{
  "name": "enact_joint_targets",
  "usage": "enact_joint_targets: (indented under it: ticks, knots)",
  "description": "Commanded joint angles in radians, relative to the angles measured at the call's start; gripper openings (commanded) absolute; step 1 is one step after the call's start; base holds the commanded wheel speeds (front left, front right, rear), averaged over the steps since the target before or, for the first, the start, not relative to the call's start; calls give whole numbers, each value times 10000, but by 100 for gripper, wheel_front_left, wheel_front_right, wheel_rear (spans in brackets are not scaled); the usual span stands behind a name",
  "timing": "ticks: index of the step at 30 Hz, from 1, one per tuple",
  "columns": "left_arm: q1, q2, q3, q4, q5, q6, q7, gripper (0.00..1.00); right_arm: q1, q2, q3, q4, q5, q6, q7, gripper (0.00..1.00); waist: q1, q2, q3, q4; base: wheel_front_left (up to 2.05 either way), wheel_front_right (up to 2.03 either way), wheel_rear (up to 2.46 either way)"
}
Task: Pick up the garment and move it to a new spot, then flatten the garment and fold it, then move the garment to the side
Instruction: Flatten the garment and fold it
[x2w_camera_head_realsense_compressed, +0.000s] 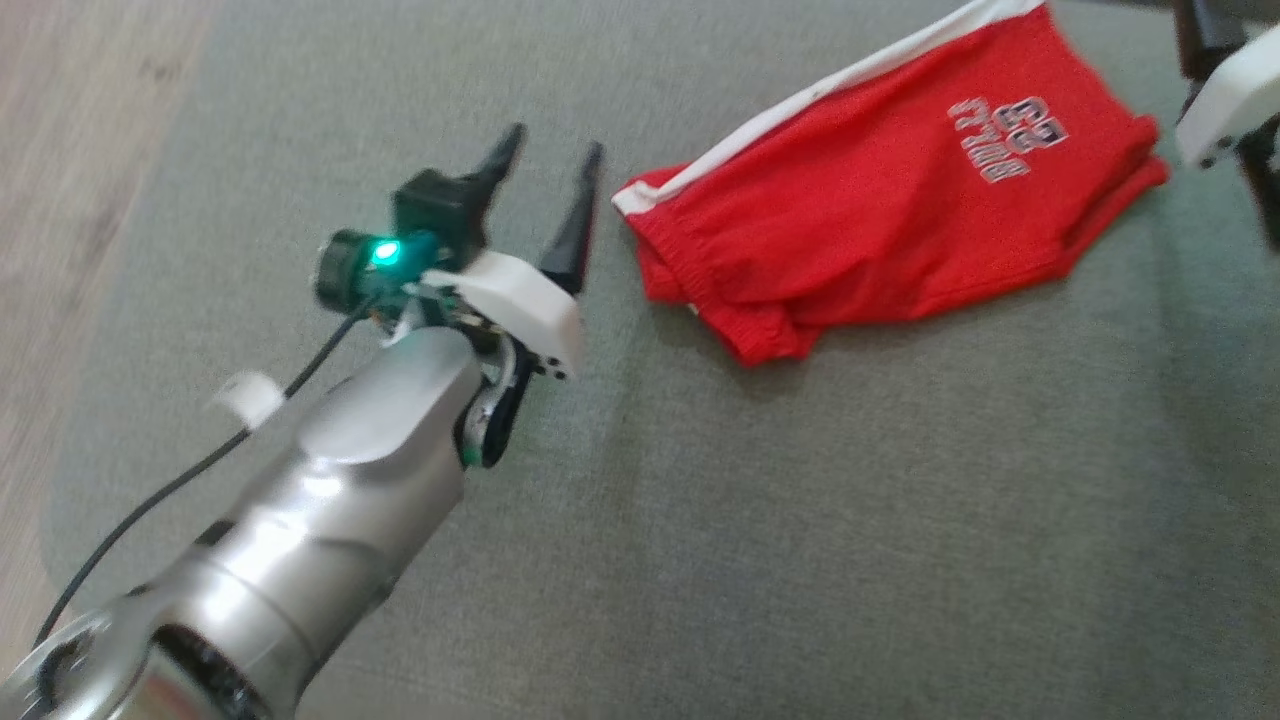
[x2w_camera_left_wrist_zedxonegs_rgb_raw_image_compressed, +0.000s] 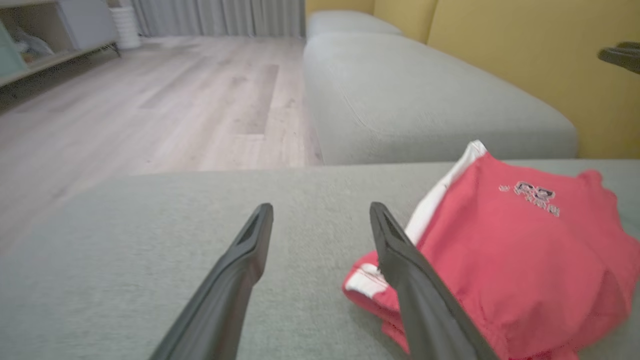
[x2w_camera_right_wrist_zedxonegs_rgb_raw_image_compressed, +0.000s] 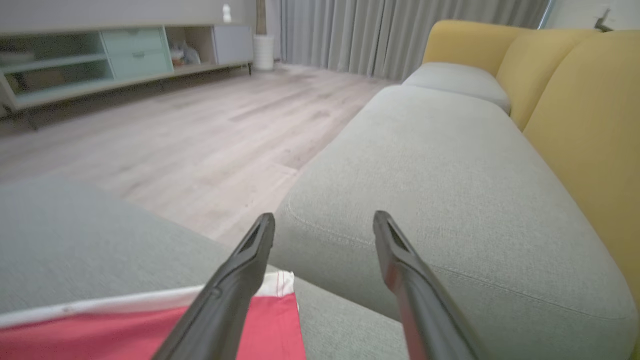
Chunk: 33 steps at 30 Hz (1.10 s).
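Note:
The garment (x2w_camera_head_realsense_compressed: 880, 210), red shorts with a white side stripe and a printed logo, lies folded on the grey-green cushion (x2w_camera_head_realsense_compressed: 800, 550) at the upper right of the head view. My left gripper (x2w_camera_head_realsense_compressed: 555, 143) hovers open just left of the waistband end, with nothing between its fingers. In the left wrist view the shorts (x2w_camera_left_wrist_zedxonegs_rgb_raw_image_compressed: 510, 260) sit right of and partly behind the right finger of that gripper (x2w_camera_left_wrist_zedxonegs_rgb_raw_image_compressed: 321, 206). My right gripper (x2w_camera_right_wrist_zedxonegs_rgb_raw_image_compressed: 324, 216) is open and empty above the far stripe edge of the shorts (x2w_camera_right_wrist_zedxonegs_rgb_raw_image_compressed: 100, 335). Its white wrist housing (x2w_camera_head_realsense_compressed: 1225, 100) shows at the top right corner.
A wood floor (x2w_camera_head_realsense_compressed: 60, 150) runs along the cushion's left edge. Beyond the cushion lies a grey sofa seat (x2w_camera_right_wrist_zedxonegs_rgb_raw_image_compressed: 425, 165) with yellow backrests (x2w_camera_right_wrist_zedxonegs_rgb_raw_image_compressed: 590, 125). A low cabinet (x2w_camera_right_wrist_zedxonegs_rgb_raw_image_compressed: 100, 60) and curtains (x2w_camera_right_wrist_zedxonegs_rgb_raw_image_compressed: 350, 35) stand across the room.

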Motion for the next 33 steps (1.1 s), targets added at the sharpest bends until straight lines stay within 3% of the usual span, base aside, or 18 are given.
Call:
enact_joint_targets:
  ticks: [1,5,9,14,18,21,25,33]
  knots:
    - [-107,426,526,-336,39,198,-177,100,363,117,-158,-262,85,-9,-282,100,1,0,-545,-237,0,0,0]
    - [668,736,1833,-1684,282,840,-291,100,1314,467,-1340,-930,72,-9,-594,100,1,0,-1177,-528,0,0,0]
    - [2102,991,3305,-3477,1317,1447,-296,100,2816,967,-3398,-2696,-224,-9,-606,100,1,0,-1604,-857,0,0,0]
    - [4120,952,4222,-4652,2592,1740,-298,100,5241,2302,-5386,-4563,-1079,-9,-608,100,1,0,-2244,-1212,0,0,0]
    - [5553,743,4720,-4930,3273,1627,-299,100,7102,3429,-6078,-5623,-1908,-9,-609,100,1,0,-2698,-1498,0,0,0]
    - [6543,492,5188,-4972,3647,1494,-299,100,8250,3879,-6129,-6160,-2327,-9,-535,100,1,0,-2911,-1687,0,0,0]
    - [7343,191,5652,-4899,3941,1277,-299,100,9084,4077,-6206,-6603,-2516,-9,-387,100,1,0,-3018,-1753,0,0,0]
    - [7934,-388,6540,-4656,4634,404,-300,100,10050,4258,-6468,-7447,-2513,-9,23,100,1,0,-2986,-1565,0,0,0]
